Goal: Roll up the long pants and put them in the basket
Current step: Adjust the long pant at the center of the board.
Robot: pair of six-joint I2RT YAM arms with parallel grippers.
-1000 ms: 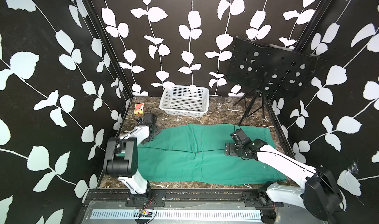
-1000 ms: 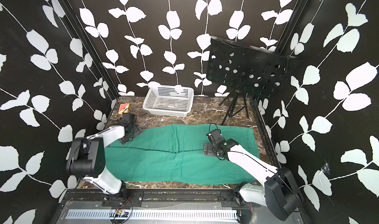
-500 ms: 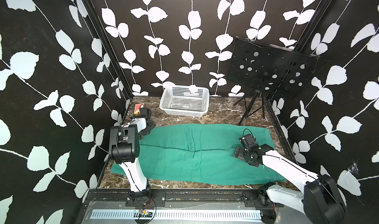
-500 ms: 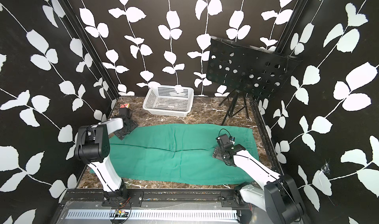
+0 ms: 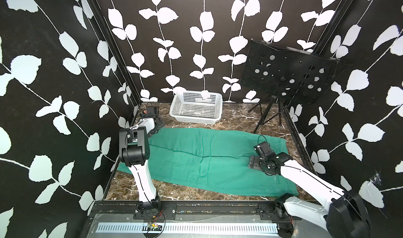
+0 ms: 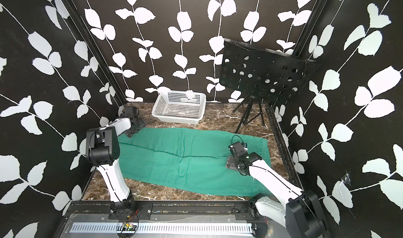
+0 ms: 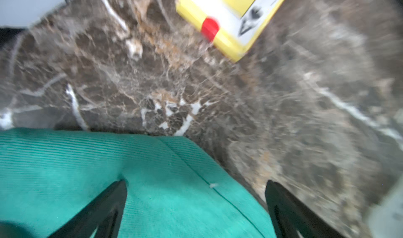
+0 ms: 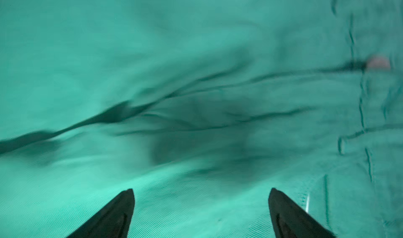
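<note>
Plainly, the marble table (image 5: 235, 119) takes up the whole floor of the leaf-patterned booth. The pants (image 5: 207, 158) cover most of it: they lie flat and unrolled, stretched from the robot's left side to its right, with the two legs side by side and a dark line between them along the middle. The wider end lies at the right, the narrower end at the left. In both top views a strip of bare marble shows in front of the cloth and behind it.

A black perforated stand (image 5: 287, 75) on a tripod rises at the far right corner. The white basket (image 5: 192, 118) sits at the back wall, just beyond the far edge of the pants (image 6: 187, 158) and apart from it.

The left gripper (image 5: 158, 125) reaches to the far left corner of the cloth. Its wrist view shows the jaws spread wide (image 7: 196, 182), one finger over the green corner, the other over bare marble; whether they touch cannot be told through the blur. The right gripper (image 5: 254, 162) hangs low over the right part of the pants, jaws likewise spread (image 8: 201, 190), with only rumpled cloth and stitched seams beneath and nothing pinched.

A small yellow box (image 7: 229, 19) lies on the marble near the left corner, apart from the cloth.
</note>
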